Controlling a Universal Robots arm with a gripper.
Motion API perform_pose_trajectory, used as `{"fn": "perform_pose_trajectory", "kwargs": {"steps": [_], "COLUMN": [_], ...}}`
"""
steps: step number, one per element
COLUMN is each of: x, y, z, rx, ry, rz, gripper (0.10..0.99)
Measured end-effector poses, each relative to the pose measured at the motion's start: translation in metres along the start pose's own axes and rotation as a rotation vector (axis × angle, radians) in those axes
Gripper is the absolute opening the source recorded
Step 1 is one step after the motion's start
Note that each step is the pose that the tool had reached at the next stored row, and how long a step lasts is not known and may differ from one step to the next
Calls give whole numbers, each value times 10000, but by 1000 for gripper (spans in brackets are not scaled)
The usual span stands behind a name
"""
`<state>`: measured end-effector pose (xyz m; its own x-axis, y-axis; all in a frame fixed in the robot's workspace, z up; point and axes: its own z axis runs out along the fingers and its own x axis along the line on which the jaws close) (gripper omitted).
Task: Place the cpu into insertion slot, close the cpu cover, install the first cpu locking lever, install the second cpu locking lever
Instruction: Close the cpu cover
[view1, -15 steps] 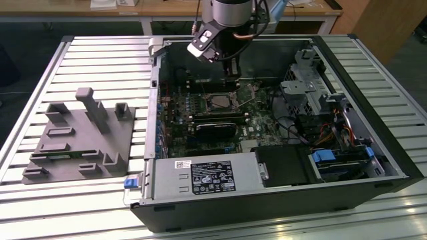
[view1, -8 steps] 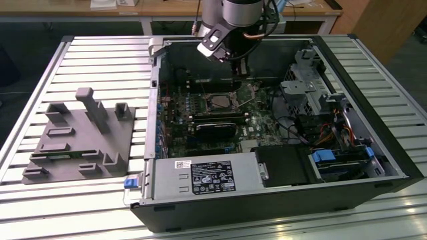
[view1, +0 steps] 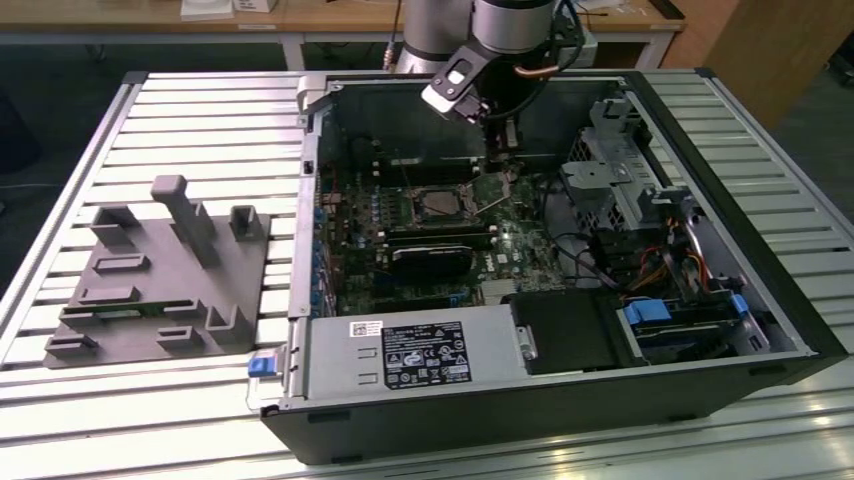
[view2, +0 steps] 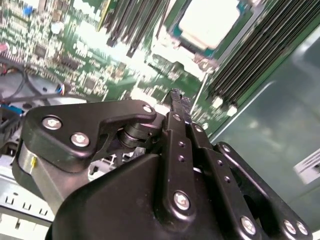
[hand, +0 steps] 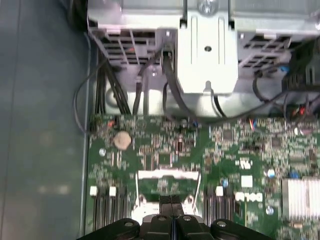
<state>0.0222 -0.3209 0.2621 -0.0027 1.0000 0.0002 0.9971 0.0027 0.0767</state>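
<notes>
The cpu, a pale silver square, lies in the insertion slot near the middle of the green motherboard. The cpu cover, a thin silver frame, stands tilted up on the side of the slot toward the exterior view's right. In the first wrist view the cpu cover sits just ahead of my fingertips. My gripper hangs inside the open computer case, just above the raised cover. Its black fingers are pressed together with nothing visible between them, and the gripper looks the same in the second wrist view.
Long black memory sockets lie beside the slot. A metal drive cage and loose cables fill the case toward the exterior view's right. A labelled power supply sits at the front. A grey fixture block rests on the slatted table.
</notes>
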Motion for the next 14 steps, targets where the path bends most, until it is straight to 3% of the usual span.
{"fn": "perform_pose_trajectory", "kwargs": {"steps": [7, 14], "x": [2, 5], "y": [214, 374], "z": [24, 77], "rx": [26, 71], "ry": [0, 0], "rz": [0, 0], "gripper": [106, 106]}}
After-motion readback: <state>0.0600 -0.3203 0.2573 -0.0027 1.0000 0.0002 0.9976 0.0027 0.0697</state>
